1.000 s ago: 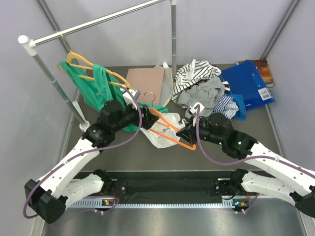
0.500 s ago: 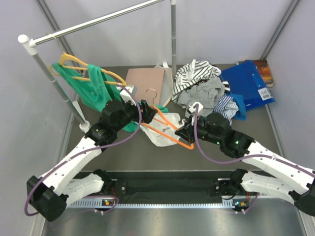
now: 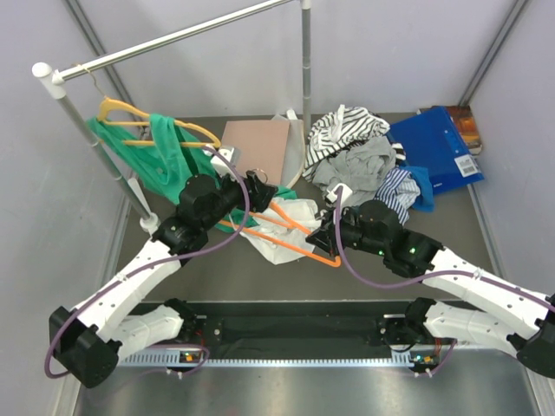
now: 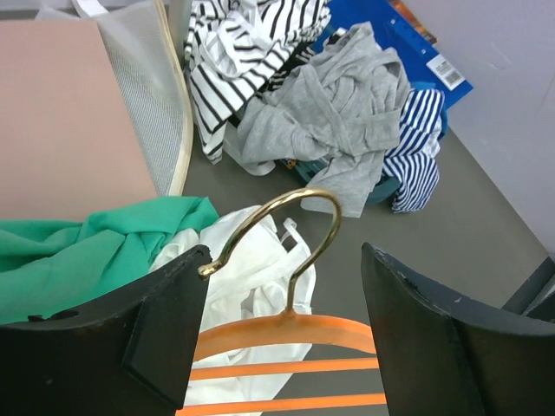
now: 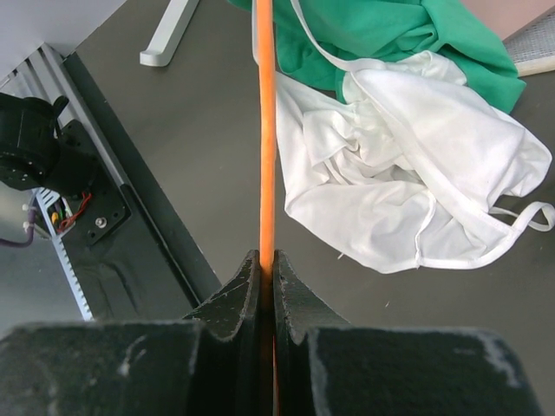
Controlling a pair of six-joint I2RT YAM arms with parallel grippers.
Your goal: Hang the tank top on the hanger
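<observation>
Tank top (image 5: 408, 199), crumpled sheer white; hanger (image 5: 266, 130), thin orange plastic

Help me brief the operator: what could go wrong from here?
1. The right claw pinches only one thin bar of the hanger, so it may swivel.
2. The tank top lies crumpled against the green garment; the open left claw might grab both.

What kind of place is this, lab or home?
Probably a lab test cell, not a home: plain grey walls boxing in the table, a clothes rail, a pile of clothes.
</observation>
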